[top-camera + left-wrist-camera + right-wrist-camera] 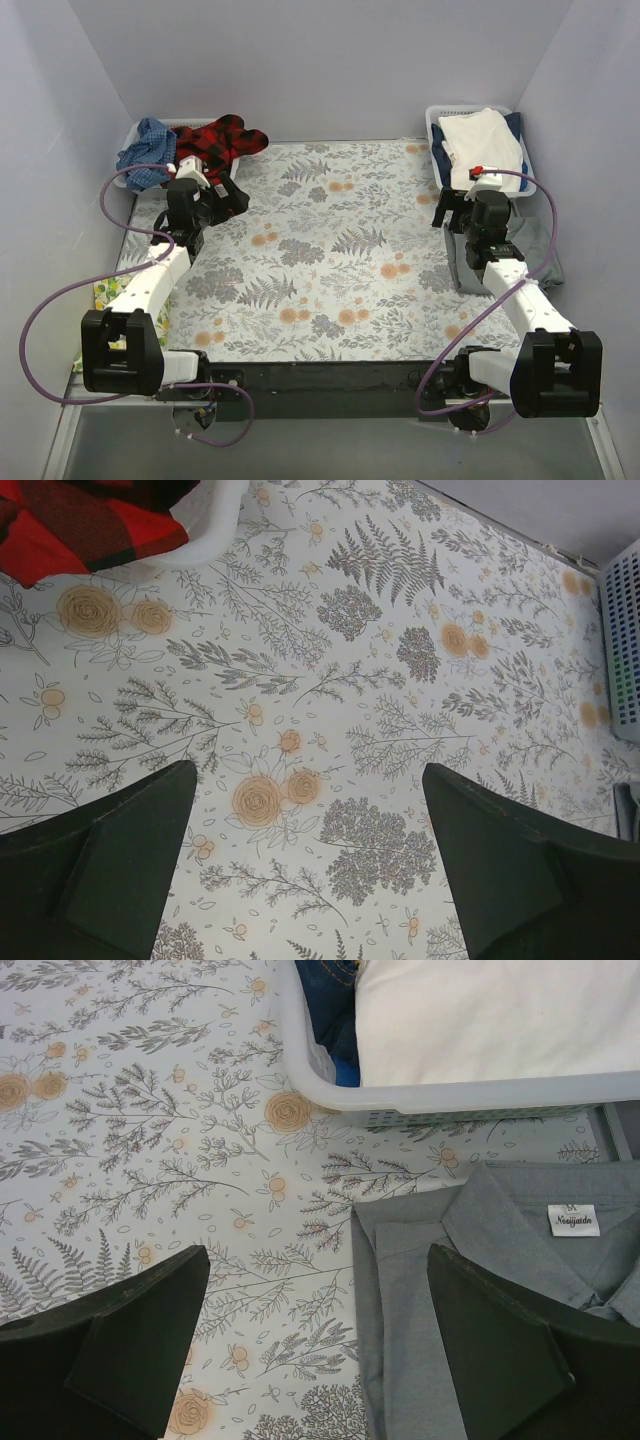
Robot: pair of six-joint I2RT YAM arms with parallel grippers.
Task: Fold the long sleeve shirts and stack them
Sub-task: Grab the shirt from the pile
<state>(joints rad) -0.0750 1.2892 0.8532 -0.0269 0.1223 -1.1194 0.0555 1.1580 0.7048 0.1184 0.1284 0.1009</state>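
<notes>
Shirts: plaid shirt (222, 140), grey shirt (480, 1215), well apart.
The plaid shirt, red-and-black, lies crumpled in the left basket (131, 133) at the far corner and spills over its rim. The grey shirt lies folded flat on the table (330, 250) at the right, collar and white neck label showing, just beside the right basket (450, 1095).

Red plaid shirt (215, 140) spills from the left basket (133, 130); grey shirt (465, 268) lies at right.
</notes>
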